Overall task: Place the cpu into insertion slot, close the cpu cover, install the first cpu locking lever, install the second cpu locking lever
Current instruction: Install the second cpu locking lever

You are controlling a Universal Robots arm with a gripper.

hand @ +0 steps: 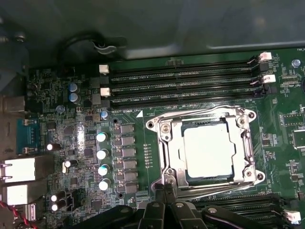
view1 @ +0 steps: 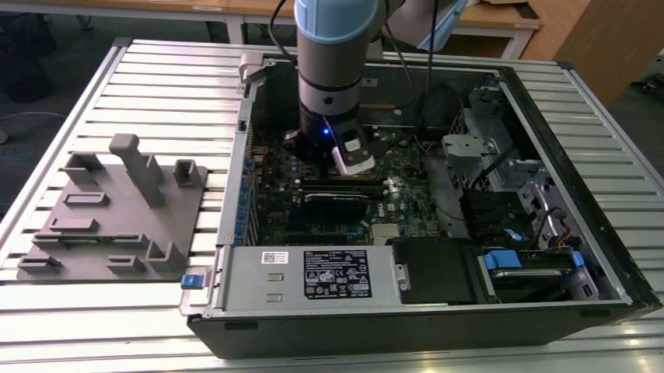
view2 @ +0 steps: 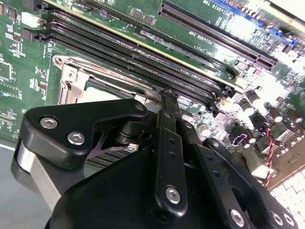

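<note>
While the arm reaches straight down into the open computer case (view1: 581, 256), its gripper (hand: 164, 190) sits right at the edge of the insertion slot (hand: 167, 143) with its black fingers (view2: 167, 109) drawn together to a narrow tip, clenched on nothing that can be made out. In the first wrist view that tip meets the socket's silvery frame at the side nearest the camera. The cpu (hand: 208, 149) lies flat in the insertion slot, its pale metal top showing through the window of the cpu cover (hand: 240, 143), which lies down over it. Thin wire levers run along the socket's sides; whether they are latched is unclear. Long black memory slots (hand: 183, 78) run just beside the socket on the green board (hand: 57, 90).

Outward, the case lies on its side on a desk (view1: 155, 85) of ribbed metal slats. At the exterior view's left, a grey fixture plate (view1: 109, 225) with upright posts rests on those slats. Wooden furniture (view1: 596, 35) stands behind the desk.
</note>
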